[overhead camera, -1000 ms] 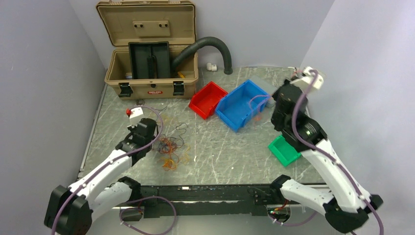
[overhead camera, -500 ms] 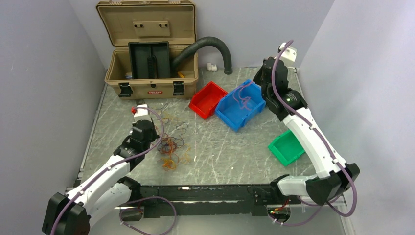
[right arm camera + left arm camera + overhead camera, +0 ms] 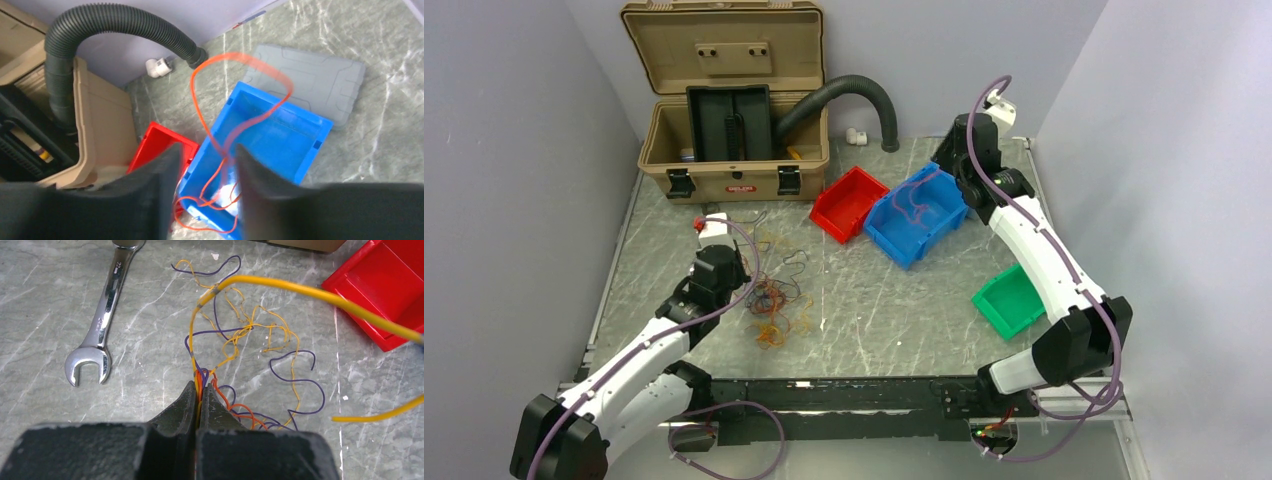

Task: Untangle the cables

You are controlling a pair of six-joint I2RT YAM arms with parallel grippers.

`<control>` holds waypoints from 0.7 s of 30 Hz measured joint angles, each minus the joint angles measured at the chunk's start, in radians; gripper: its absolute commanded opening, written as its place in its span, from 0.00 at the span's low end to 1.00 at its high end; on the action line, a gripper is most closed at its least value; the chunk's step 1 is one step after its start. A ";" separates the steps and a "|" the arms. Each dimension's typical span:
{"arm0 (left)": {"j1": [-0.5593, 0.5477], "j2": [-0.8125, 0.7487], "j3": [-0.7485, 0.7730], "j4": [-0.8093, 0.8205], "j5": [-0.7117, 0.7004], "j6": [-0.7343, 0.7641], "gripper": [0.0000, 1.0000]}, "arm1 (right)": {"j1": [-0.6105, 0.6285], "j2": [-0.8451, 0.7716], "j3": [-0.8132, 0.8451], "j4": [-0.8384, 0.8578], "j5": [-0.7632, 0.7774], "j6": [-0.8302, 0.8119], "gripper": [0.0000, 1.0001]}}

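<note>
**Left claw pinches the tangle; right claw parted over the blue bin**

At the far left of the marble-patterned table (image 3: 874, 310) a steel combination wrench (image 3: 102, 320) lies flat, open end toward the arm and apart from the wires. Just right of it, the left gripper (image 3: 198, 390) has its jaws pressed together on a few orange and yellow strands of the cables (image 3: 771, 300). One yellow strand rises from the pinch and sweeps away to the right, close to the wrist camera. The rest of the cables, yellow, orange and dark purple-black loops, sprawl loosely on the table ahead of that claw and to its right, near the front left of the table.

Behind them stands an open tan case (image 3: 734, 182). A black ribbed hose (image 3: 854, 80) arches out of the case and down to the table's back edge. To the right, a red bin (image 3: 849, 203) sits beside a blue bin (image 3: 894, 238), the two nearly touching.

The right gripper (image 3: 206, 150) hangs above the blue bin with its jaws narrowly apart and a clear gap between them. A single orange cable (image 3: 240, 56), blurred, loops in front of that gap and trails down into the blue bin. It does not look clamped.

A grey lid (image 3: 310, 85) lies flat behind the blue bin. A green bin (image 3: 1009, 305) sits near the table's right front.
</note>
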 measured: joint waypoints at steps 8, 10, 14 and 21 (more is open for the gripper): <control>0.000 -0.011 0.000 0.006 0.016 0.002 0.00 | -0.001 0.005 -0.008 -0.003 0.005 0.001 0.99; 0.000 -0.014 0.000 0.014 0.027 0.006 0.00 | 0.014 0.003 -0.012 -0.001 0.003 -0.025 0.96; 0.000 -0.042 -0.020 0.056 0.070 0.026 0.00 | 0.123 -0.022 -0.083 0.034 -0.038 -0.097 0.89; -0.002 -0.076 -0.043 0.083 0.098 0.042 0.00 | 0.351 0.000 -0.322 0.187 -0.290 -0.133 0.83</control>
